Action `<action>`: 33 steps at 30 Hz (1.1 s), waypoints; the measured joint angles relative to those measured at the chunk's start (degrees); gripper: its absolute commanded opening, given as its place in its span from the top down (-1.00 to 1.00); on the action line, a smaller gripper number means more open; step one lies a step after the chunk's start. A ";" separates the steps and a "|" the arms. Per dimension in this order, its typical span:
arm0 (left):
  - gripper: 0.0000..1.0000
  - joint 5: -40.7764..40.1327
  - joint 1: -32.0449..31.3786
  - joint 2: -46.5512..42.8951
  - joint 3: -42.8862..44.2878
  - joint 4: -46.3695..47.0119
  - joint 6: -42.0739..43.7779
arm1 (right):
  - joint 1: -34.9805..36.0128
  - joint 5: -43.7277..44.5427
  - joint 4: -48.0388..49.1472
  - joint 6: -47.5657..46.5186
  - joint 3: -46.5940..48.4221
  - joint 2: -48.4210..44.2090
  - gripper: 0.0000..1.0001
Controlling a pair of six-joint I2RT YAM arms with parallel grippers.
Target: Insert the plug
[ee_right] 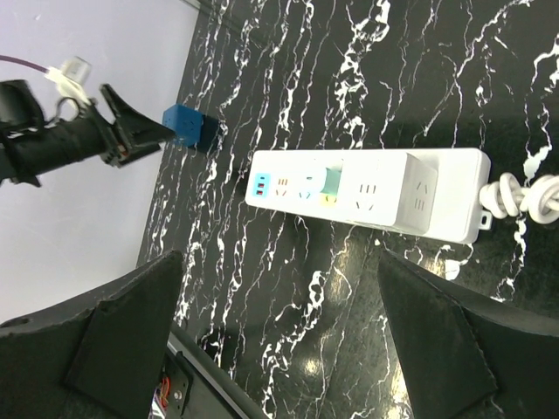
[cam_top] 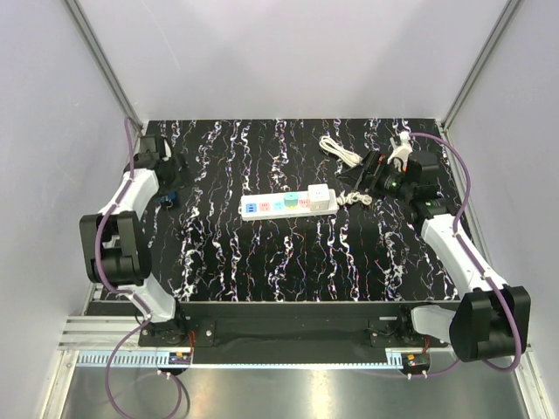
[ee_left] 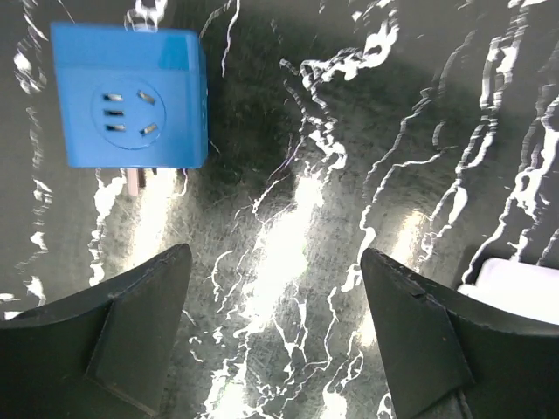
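A smooth blue cube plug, one metal prong showing at its lower edge, lies upper left on the glossy black, white-veined table. The left gripper and the right gripper both gape empty. The long white plastic power strip sits mid-frame.

You have bare tabletop between the blue plug and the power strip. Off the strip's right end, its coiled cable lies close by the right gripper.
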 measured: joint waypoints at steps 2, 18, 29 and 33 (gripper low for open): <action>-0.79 -1.60 -0.22 -1.33 -0.07 0.15 1.07 | 0.00 0.00 -0.61 -0.31 0.00 -0.02 -0.99; -0.78 -9.60 4.09 12.76 12.39 -2.95 6.34 | 0.00 -0.20 -1.77 -0.90 0.04 -0.96 -0.99; -0.51 -7.48 5.55 17.88 15.34 -4.61 6.03 | 0.00 -0.17 -1.81 -0.90 0.04 -0.74 -0.99; 0.38 -5.84 5.84 18.95 16.00 -4.85 5.07 | 0.00 0.09 -1.81 -0.90 0.04 -0.72 -0.99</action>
